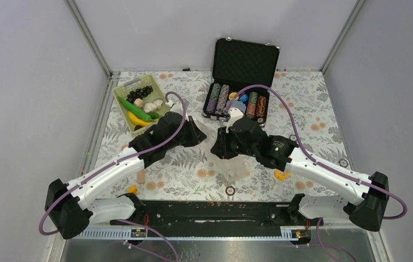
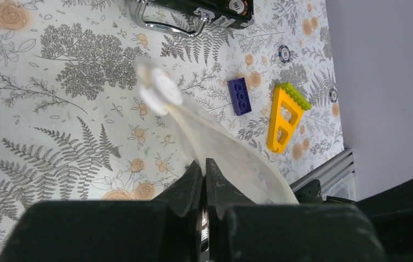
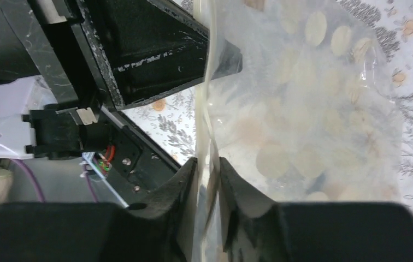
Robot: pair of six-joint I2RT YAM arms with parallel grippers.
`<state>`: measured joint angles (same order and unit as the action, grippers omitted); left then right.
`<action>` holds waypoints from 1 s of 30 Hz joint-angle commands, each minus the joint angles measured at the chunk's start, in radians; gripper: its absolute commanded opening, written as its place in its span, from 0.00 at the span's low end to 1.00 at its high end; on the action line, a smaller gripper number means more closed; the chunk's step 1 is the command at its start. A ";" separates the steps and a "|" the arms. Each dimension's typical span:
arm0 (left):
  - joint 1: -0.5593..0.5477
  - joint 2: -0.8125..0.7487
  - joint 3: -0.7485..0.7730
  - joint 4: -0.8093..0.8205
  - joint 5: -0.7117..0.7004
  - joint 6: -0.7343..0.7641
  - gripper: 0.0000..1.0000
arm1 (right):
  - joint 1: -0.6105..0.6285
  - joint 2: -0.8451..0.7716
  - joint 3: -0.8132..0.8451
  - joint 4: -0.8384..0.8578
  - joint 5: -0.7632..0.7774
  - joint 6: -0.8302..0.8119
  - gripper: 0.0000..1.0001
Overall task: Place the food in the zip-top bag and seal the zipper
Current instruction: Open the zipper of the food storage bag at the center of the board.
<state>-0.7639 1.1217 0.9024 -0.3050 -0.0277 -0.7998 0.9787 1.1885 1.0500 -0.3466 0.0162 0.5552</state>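
Note:
The zip-top bag (image 3: pixel 302 109), clear with cream dots, hangs between both grippers near the table's middle (image 1: pixel 232 166). My left gripper (image 2: pixel 205 164) is shut on the bag's edge (image 2: pixel 220 142), its jaws pressed tight on the plastic. My right gripper (image 3: pixel 208 164) has its jaws a little apart. The pale zipper (image 3: pixel 204 98) strip runs loosely through that gap. In the top view, the left gripper (image 1: pixel 198 134) and right gripper (image 1: pixel 219 146) are close together. The food (image 1: pixel 141 103), with grapes, banana, green pieces and white bulbs, lies in the green basket (image 1: pixel 121 90) at the back left.
An open black case of poker chips (image 1: pixel 240 98) stands behind the grippers. A yellow triangular tool (image 2: pixel 283 117) and a purple brick (image 2: pixel 240 95) lie on the patterned cloth. Small bits lie near the front left (image 1: pixel 141 176).

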 commanded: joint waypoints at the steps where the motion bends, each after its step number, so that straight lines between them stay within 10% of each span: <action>1: -0.002 -0.004 0.054 0.060 0.023 0.017 0.00 | -0.009 -0.006 0.033 -0.004 0.079 -0.038 0.36; 9: -0.003 -0.027 0.044 0.054 0.100 0.008 0.00 | -0.009 0.025 0.081 -0.040 0.218 -0.096 0.61; 30: -0.007 -0.001 0.137 -0.074 0.034 0.008 0.00 | -0.009 0.065 0.071 -0.089 0.261 -0.120 0.60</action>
<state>-0.7677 1.0985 0.9668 -0.3775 0.0257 -0.7967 0.9749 1.3151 1.1255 -0.4606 0.2966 0.4633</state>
